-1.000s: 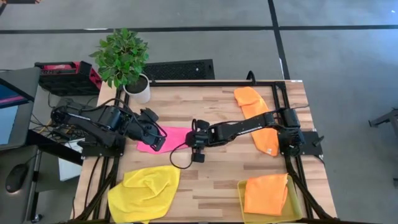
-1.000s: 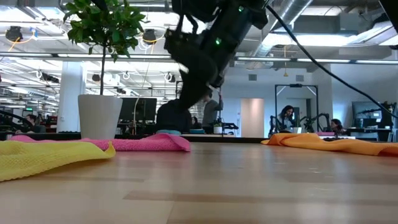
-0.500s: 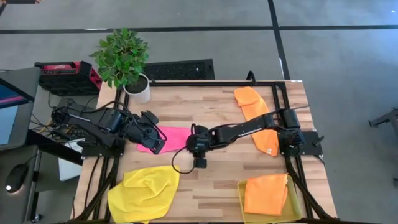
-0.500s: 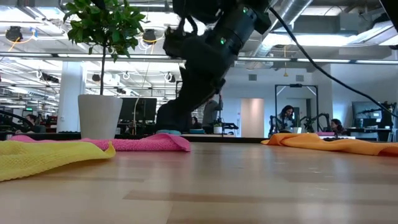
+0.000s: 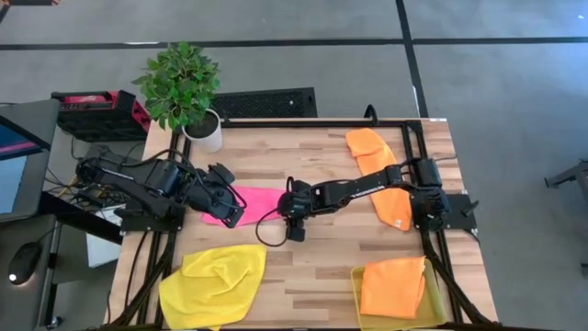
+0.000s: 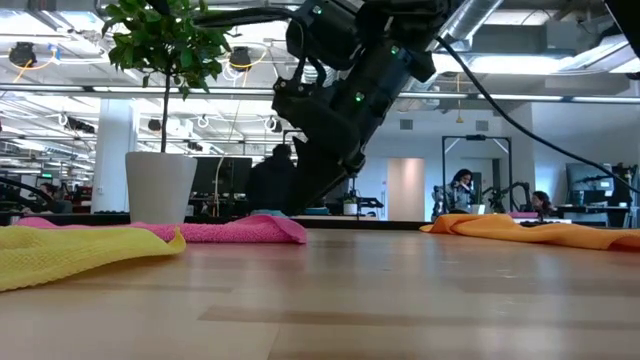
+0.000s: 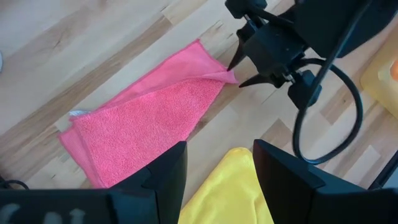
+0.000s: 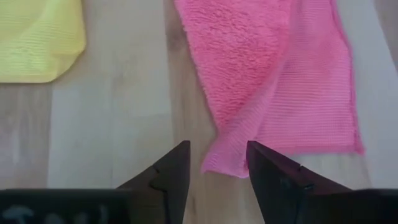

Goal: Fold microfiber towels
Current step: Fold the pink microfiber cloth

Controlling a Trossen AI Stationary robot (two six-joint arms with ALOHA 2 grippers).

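The hot pink towel (image 5: pixel 253 202) lies flat at the table's middle left, and its right corner (image 8: pixel 224 163) is folded up a little. My right gripper (image 8: pixel 216 152) is open and low over that corner, one finger on each side of it. My left gripper (image 7: pixel 217 168) is open above the pink towel's left end (image 7: pixel 81 134). A yellow towel (image 5: pixel 216 280) lies crumpled at the near left. One orange towel (image 5: pixel 381 175) lies under my right arm. Another orange towel (image 5: pixel 393 287) rests in the yellow tray (image 5: pixel 356 299). My right gripper comes slanting down from the table's right, and its open fingers (image 8: pixel 258 155) stand on either side of the pink towel's right corner (image 7: pixel 229 74). Whether a finger touches the cloth, I cannot tell. The towel lies on the table.
A potted plant (image 5: pixel 184 87) in a white pot (image 5: pixel 204 129) stands at the far left corner. Bare wood (image 5: pixel 312 267) lies between the yellow towel and the tray. A black frame (image 5: pixel 413 138) runs along the table's edges.
My right gripper has sunk toward the pink towel's right corner and tipped a little. The towels lie as before.
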